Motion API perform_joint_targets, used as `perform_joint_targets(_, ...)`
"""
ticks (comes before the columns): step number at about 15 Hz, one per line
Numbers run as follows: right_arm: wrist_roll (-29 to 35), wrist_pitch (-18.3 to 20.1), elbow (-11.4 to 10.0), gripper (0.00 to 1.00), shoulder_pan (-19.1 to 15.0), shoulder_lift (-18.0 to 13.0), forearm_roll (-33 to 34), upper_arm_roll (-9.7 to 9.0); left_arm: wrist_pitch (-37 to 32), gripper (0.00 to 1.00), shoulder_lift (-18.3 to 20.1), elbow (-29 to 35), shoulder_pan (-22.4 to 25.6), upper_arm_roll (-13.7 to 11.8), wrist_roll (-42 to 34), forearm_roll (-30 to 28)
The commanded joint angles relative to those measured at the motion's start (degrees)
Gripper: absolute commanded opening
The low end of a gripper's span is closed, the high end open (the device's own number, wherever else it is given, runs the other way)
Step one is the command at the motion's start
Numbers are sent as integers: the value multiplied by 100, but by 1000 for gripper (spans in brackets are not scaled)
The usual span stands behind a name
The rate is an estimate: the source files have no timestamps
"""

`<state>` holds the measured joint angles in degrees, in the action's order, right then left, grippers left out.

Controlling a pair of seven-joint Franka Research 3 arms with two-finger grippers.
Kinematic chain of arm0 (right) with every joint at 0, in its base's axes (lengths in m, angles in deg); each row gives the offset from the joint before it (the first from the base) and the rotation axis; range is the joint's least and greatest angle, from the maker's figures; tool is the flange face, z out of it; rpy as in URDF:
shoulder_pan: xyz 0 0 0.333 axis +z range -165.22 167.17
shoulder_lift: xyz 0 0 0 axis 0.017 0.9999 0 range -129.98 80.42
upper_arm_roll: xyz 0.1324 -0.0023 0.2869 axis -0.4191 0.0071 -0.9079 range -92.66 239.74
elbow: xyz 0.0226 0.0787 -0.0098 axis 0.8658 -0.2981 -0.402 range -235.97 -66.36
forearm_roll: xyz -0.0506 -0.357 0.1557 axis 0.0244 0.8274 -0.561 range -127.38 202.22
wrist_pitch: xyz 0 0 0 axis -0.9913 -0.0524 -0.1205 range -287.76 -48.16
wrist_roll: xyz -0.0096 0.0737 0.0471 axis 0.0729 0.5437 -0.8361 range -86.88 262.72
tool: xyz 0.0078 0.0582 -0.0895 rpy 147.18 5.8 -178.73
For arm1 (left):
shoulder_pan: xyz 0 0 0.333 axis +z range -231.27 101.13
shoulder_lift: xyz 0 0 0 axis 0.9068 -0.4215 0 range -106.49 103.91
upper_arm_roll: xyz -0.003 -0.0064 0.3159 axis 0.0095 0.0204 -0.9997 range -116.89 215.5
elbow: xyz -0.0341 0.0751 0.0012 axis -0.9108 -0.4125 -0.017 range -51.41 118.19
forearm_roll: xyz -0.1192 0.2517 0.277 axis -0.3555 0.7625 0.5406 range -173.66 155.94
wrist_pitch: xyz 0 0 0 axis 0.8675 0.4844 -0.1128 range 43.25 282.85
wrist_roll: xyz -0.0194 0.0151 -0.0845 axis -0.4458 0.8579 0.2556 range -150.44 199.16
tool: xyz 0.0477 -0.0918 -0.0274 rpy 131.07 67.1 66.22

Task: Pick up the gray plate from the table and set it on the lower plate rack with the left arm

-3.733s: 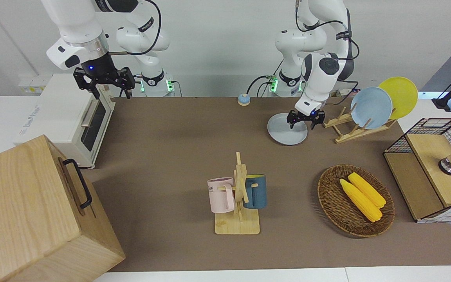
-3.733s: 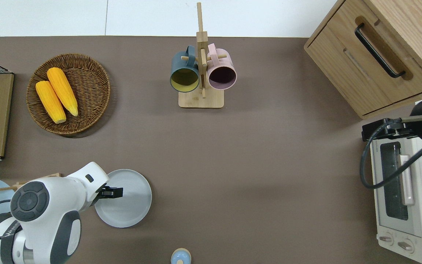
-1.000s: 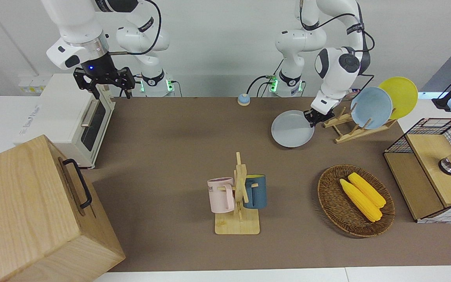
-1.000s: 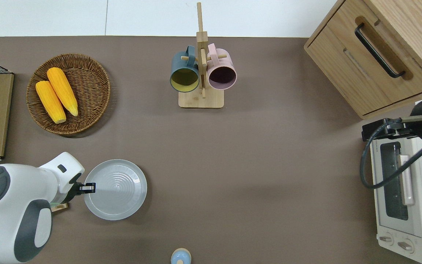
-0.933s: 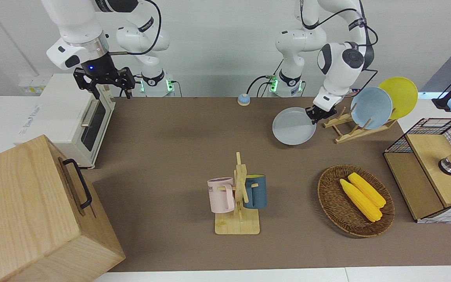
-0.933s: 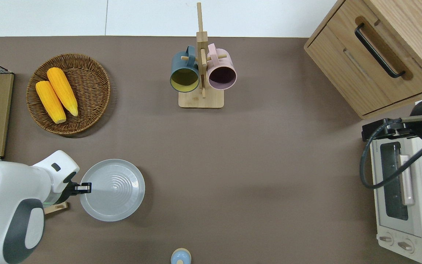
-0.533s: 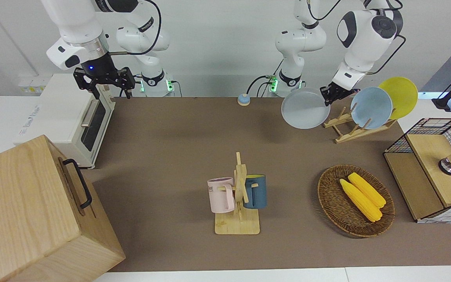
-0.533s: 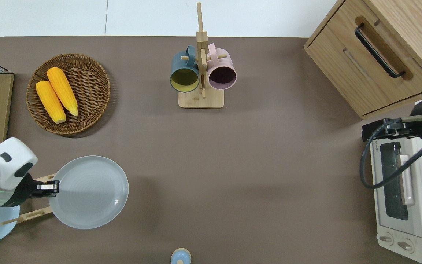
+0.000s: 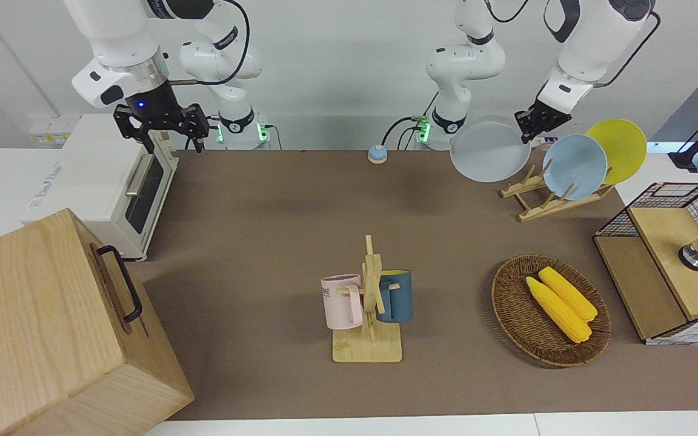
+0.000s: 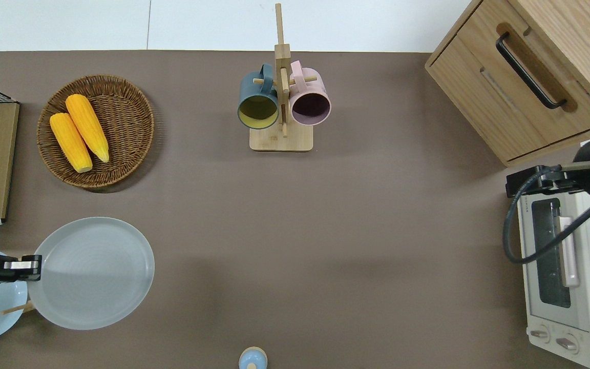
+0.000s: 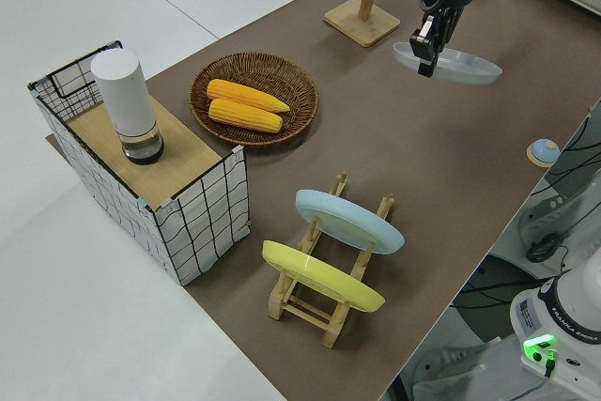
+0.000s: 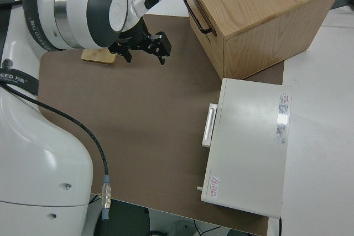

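My left gripper (image 9: 531, 124) is shut on the rim of the gray plate (image 9: 489, 148) and holds it up in the air, roughly level. In the overhead view the plate (image 10: 90, 271) hangs over the brown mat (image 10: 325, 230) just beside the light-wood plate rack (image 9: 543, 206), with the gripper (image 10: 23, 265) over the rack's low end. The left side view shows the plate (image 11: 455, 65) and the gripper (image 11: 427, 49) well above the rack (image 11: 329, 312). A light blue plate (image 9: 574, 166) and a yellow plate (image 9: 617, 148) stand in the rack's higher slots. The right arm is parked, its gripper (image 9: 167, 130) open.
A mug stand (image 9: 370, 303) with a pink and a dark blue mug stands mid-table. A wicker basket (image 9: 509, 303) with two corn cobs and a wire crate (image 9: 664, 266) lie at the left arm's end. A wooden cabinet (image 9: 40, 327), a toaster oven (image 9: 106, 181) and a small blue knob (image 9: 377, 154) also show.
My left gripper has lifted the gray plate off the mat and carried it higher and toward the rack. The right arm has not moved.
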<state>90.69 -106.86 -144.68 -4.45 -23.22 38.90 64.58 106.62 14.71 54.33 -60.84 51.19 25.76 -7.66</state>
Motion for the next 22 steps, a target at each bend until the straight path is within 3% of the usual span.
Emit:
perform_joint_targets(1, 22, 5, 37, 983, 41, 2, -15, 34, -463, 0, -44, -660, 26, 49, 44, 695)
perform_joint_targets(3, 22, 14, 37, 983, 41, 2, -15, 34, -612, 0, -44, -749, -36, 93, 71, 1326)
perform_joint_targets(5, 22, 5, 37, 983, 41, 2, -15, 34, -612, 0, -44, -776, -45, 321, 88, 2126)
perform_joint_targets(9, 22, 14, 37, 983, 41, 2, -15, 34, -796, 0, -61, -767, -45, 524, 176, 3060)
perform_joint_targets(15, 22, 5, 37, 983, 41, 2, -15, 34, -789, 0, -158, -566, -54, 638, 571, 3728)
perform_joint_targets(22, 22, 14, 37, 983, 41, 2, -15, 34, -622, 0, -176, 93, -62, 735, 1195, 3940)
